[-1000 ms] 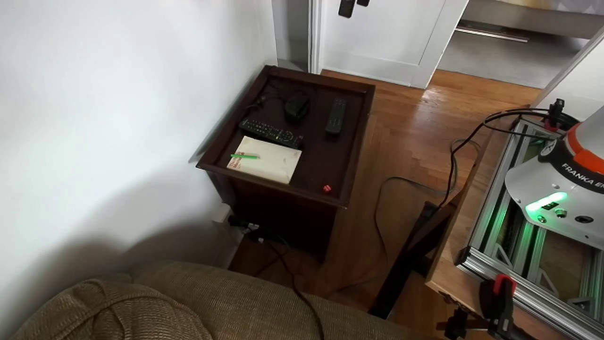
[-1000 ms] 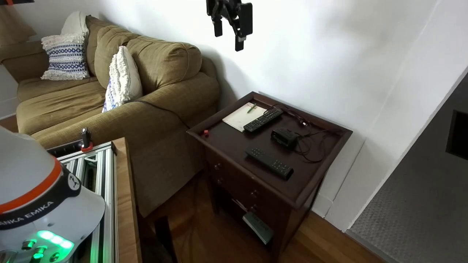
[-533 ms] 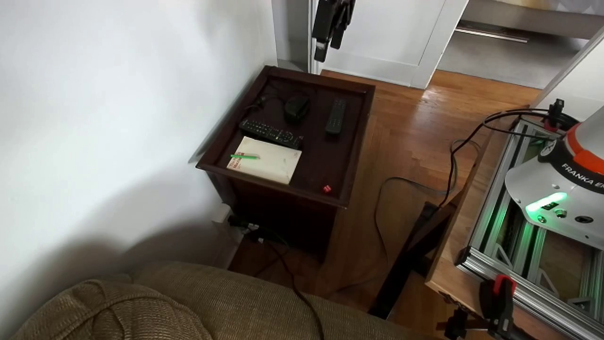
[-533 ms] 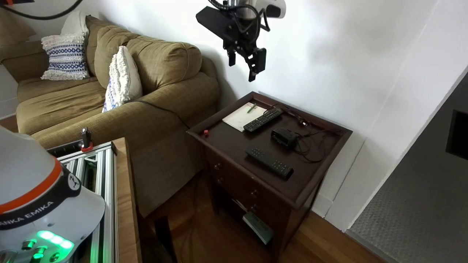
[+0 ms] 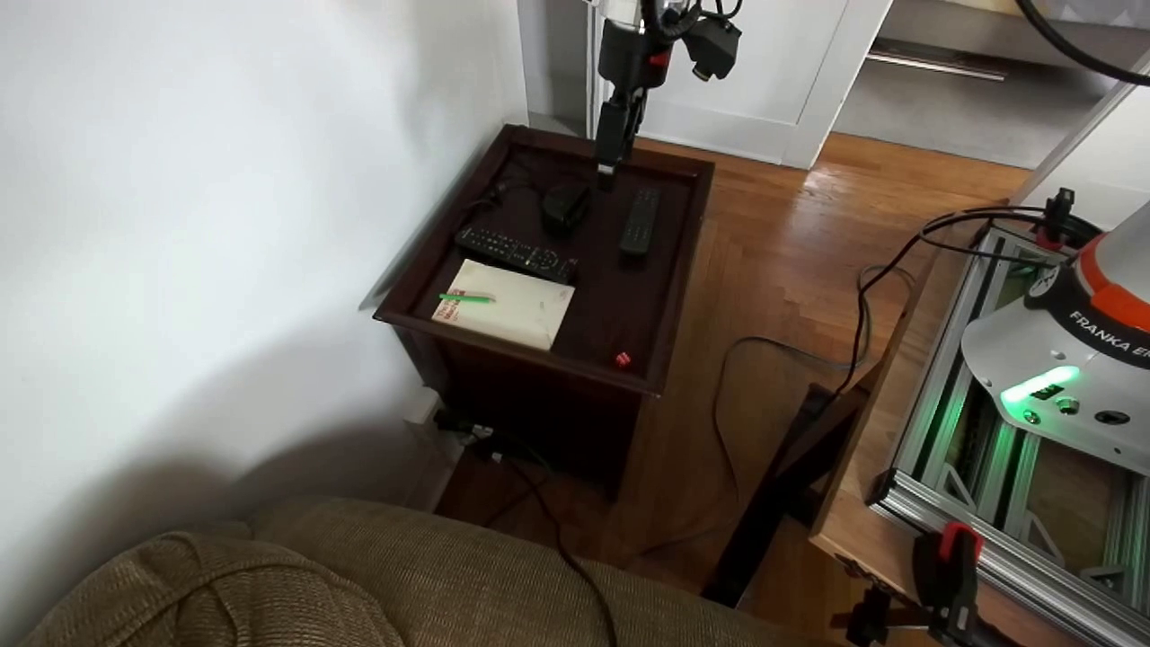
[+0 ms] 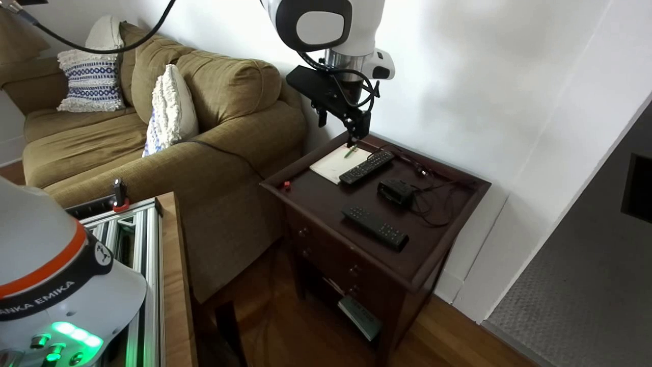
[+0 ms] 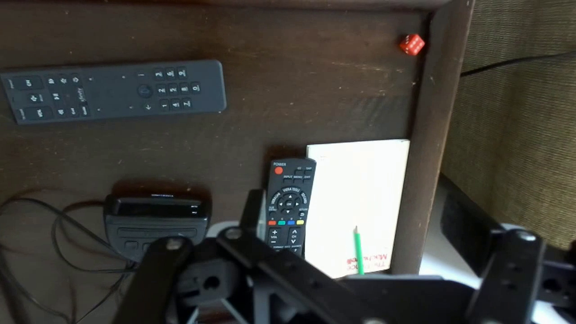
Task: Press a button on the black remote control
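Note:
Two black remotes lie on the dark brown side table. The remote with coloured buttons (image 7: 290,198) lies along a white book, and it also shows in both exterior views (image 5: 512,254) (image 6: 367,167). Its lower end is hidden behind my gripper in the wrist view. The plainer dark remote (image 7: 117,92) lies apart from it and shows in both exterior views (image 5: 640,220) (image 6: 376,227). My gripper (image 7: 360,220) is open and empty, with its fingers wide apart. In an exterior view the gripper (image 6: 336,131) hangs above the table, touching neither remote.
The white book (image 7: 360,189) carries a green pencil (image 7: 358,252). A black device (image 7: 157,220) with loose cables sits beside the remotes. A red die (image 7: 412,44) lies near a corner. The table has a raised rim (image 5: 683,296); the wall (image 6: 458,102) and sofa (image 6: 244,132) stand close.
My gripper has come down from above into both exterior views and now hangs closer to the table. It stays open. The remotes, book and other objects have not moved.

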Robot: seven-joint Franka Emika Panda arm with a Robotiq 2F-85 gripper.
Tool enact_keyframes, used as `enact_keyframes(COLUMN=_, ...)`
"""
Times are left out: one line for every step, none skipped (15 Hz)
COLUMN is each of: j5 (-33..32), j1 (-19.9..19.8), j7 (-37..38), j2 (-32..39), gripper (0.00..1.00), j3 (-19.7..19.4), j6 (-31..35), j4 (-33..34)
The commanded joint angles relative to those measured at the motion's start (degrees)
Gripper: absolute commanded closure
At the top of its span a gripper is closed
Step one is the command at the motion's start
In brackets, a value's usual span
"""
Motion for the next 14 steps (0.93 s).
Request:
enact_keyframes(j5=-0.5, j1=-1.8, j7=0.3, j2=0.1, gripper=0.0, j3=1.8, j6=0.0, j4=0.3)
enact_keyframes(j5=-0.5, j1=-1.8, j7=0.2, j2=0.1, gripper=0.0, j3=1.8, j6=0.0, j4=0.5)
enact_keyframes(j5=-0.5, j1=-1.8, j7=0.2, j2=0.1, gripper=0.0, j3=1.9, j6=0.0, j4=0.6)
enact_keyframes(j5=-0.5, j1=-1.9, j7=0.2, j2=0.1, gripper=0.0, j3=1.9, j6=0.0, j4=0.7)
enact_keyframes(j5=-0.5, j1=-1.9, j7=0.1, j2=0.1, gripper=0.0, j3=1.9, j6=0.0, j4=0.7)
enact_keyframes(j5=0.0, j1=-2.0, j7=-0.9, j2=1.4, gripper=0.0, j3=2.3, j6=0.3, j4=1.2)
enact_keyframes(j5=0.9, j1=-1.9, j7=-0.7, j2=2.8, gripper=0.0, j3=2.9, j6=1.8, j4=1.6)
enact_keyframes(j5=1.0, j1=-1.8, j7=-0.3, j2=4.0, gripper=0.0, j3=3.5, j6=3.0, j4=1.7)
enact_keyframes(j5=2.2, j1=-1.9, j7=-1.1, j2=5.3, gripper=0.0, j3=4.4, j6=4.2, j4=2.0)
enact_keyframes(j5=1.8, j1=-1.9, j7=-0.6, j2=6.6, gripper=0.0, j3=4.9, j6=5.5, j4=2.1)
enact_keyframes(j5=2.2, j1=-2.2, j7=-0.6, j2=8.0, gripper=0.0, j3=5.8, j6=7.1, j4=2.3)
enact_keyframes(j5=3.1, j1=-2.8, j7=-1.1, j2=9.2, gripper=0.25, j3=6.7, j6=8.8, j4=2.5)
enact_keyframes(j5=3.5, j1=-3.4, j7=-1.3, j2=10.6, gripper=0.26, j3=7.7, j6=10.8, j4=2.6)
enact_keyframes(j5=4.9, j1=-4.3, j7=-2.0, j2=12.1, gripper=0.32, j3=9.1, j6=13.0, j4=2.9)
